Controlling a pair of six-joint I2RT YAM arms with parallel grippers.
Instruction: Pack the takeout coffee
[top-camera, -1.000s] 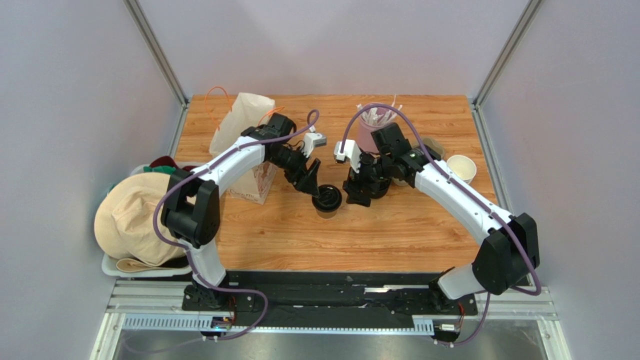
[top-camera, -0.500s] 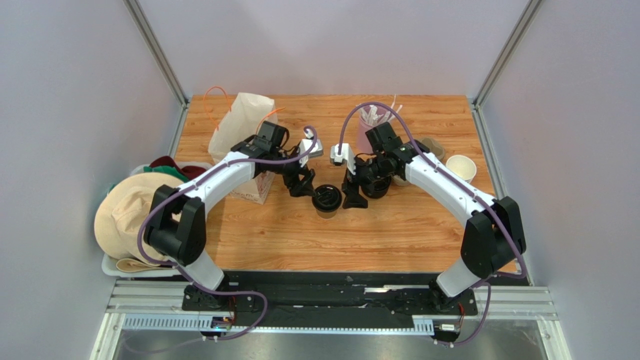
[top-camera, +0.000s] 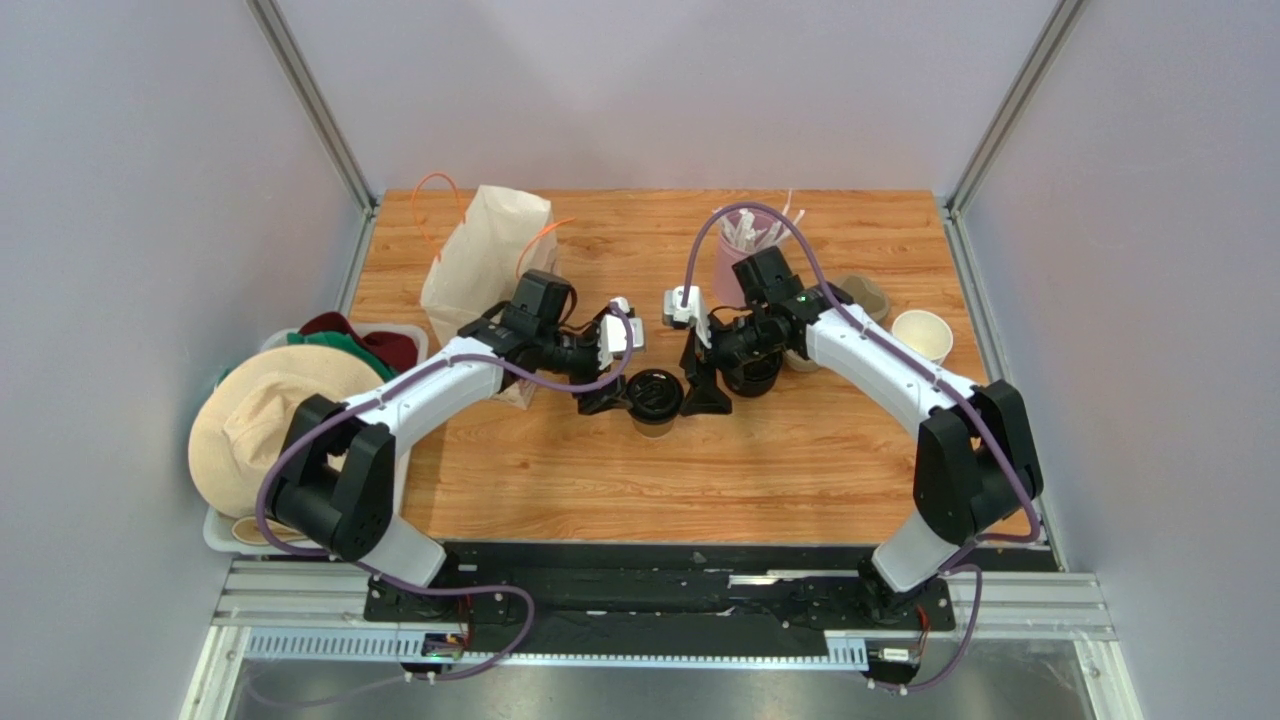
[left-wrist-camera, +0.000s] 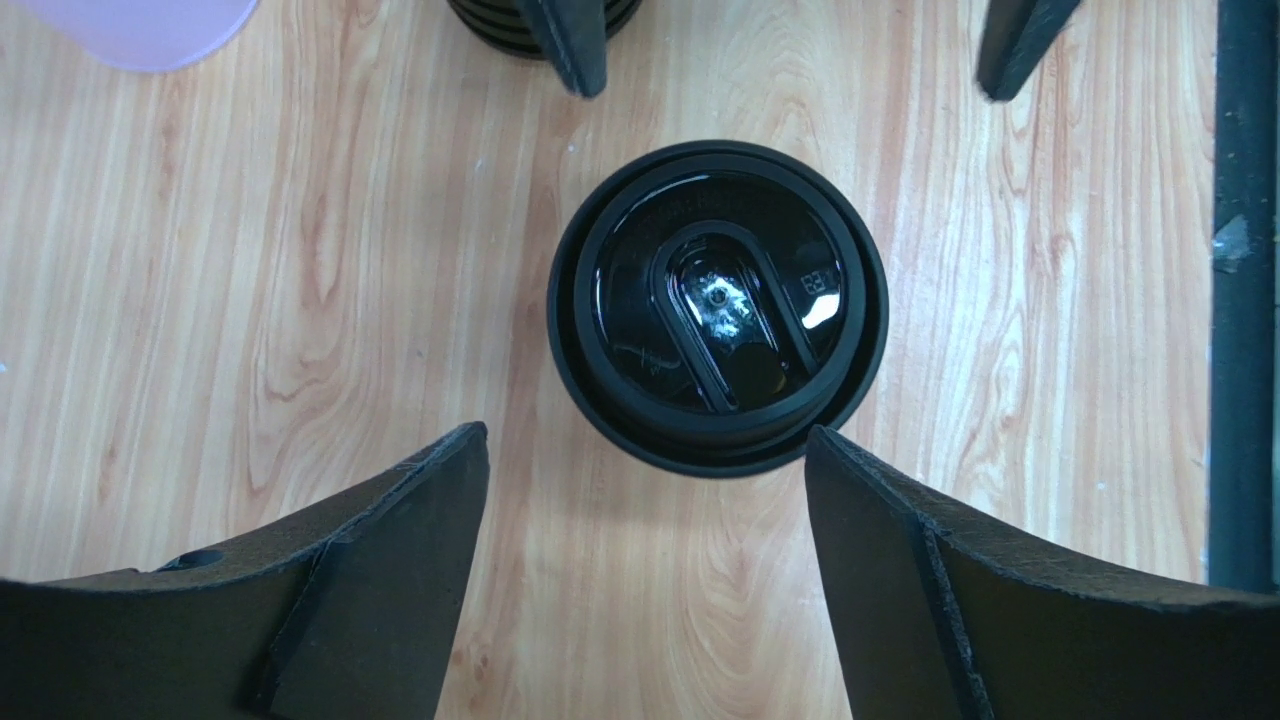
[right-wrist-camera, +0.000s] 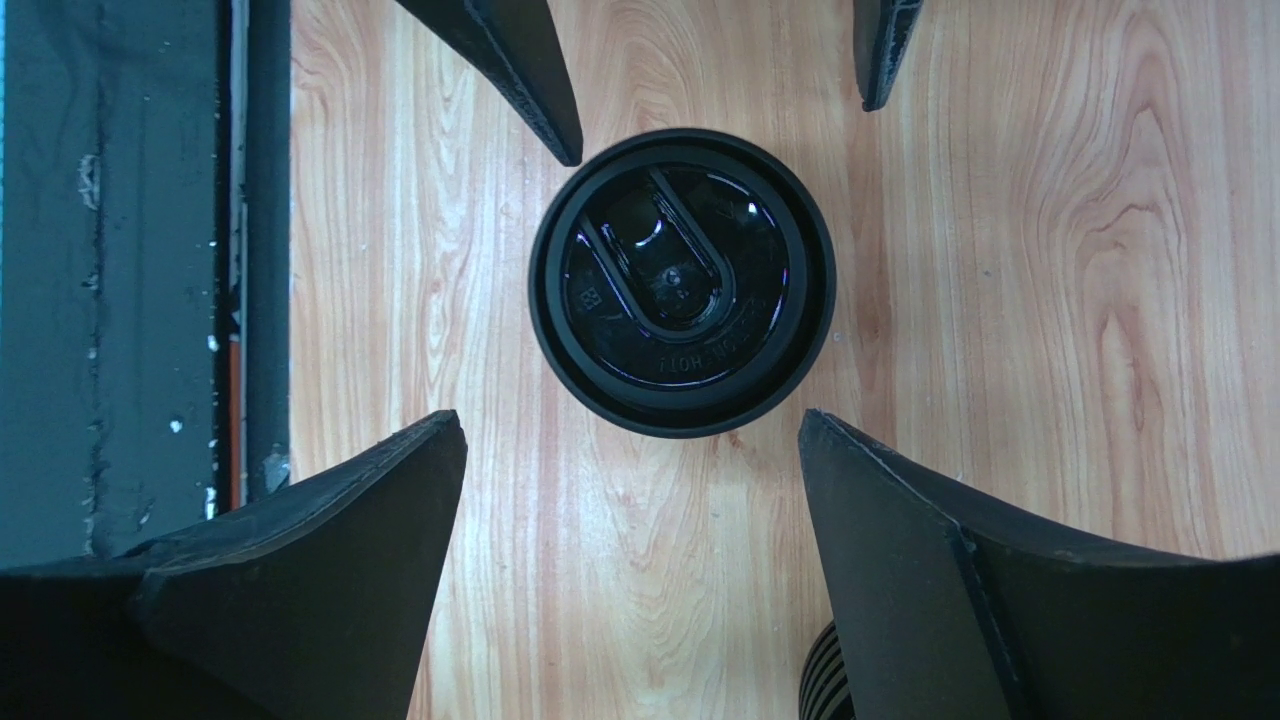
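Worktop (top-camera: 751, 480) centre: cup (top-camera: 654, 396) now flanked, left gripper (top-camera: 606, 396) at its 9 o'clock, right gripper (top-camera: 700, 393) at 3, both released and empty; grasp looks next.

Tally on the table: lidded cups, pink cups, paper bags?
Lidded cup: 1
Pink cup: 1
Paper bag: 1
Total: 3
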